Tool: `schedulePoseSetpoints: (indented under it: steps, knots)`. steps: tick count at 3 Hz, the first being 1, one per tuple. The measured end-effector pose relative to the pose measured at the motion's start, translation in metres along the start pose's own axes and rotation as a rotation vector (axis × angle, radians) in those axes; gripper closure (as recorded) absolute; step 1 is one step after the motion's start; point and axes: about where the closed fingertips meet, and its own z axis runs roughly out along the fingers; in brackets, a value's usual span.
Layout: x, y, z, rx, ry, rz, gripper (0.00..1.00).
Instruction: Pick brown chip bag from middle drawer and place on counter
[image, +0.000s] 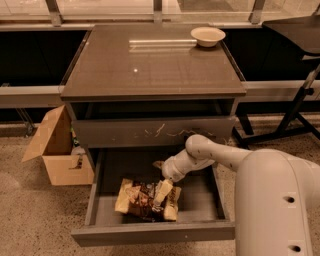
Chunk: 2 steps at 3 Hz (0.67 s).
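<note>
The brown chip bag (142, 199) lies flat on the floor of the open middle drawer (150, 233), left of its centre. My gripper (159, 178) reaches down into the drawer from the right and is open. Its lower finger (162, 191) rests on the bag's right half, and its upper finger (158, 164) points back and left, clear of the bag. The bag's cream right end shows under the lower finger. The counter (150, 65) is the glossy dark top of the cabinet above.
A cream bowl (208, 35) stands at the counter's back right corner. The scratched drawer front (155, 132) is shut just above the open drawer. An open cardboard box (56, 151) sits on the floor at left. A black stand (295, 112) is at right.
</note>
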Motion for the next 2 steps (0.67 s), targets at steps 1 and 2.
schedulePoseSetpoints:
  steps: [1,2]
  knots:
    - [0.004,-0.006,0.024,0.002,0.015,0.034,0.0]
    - [0.0,-0.005,0.045,0.004,0.043,0.059,0.0]
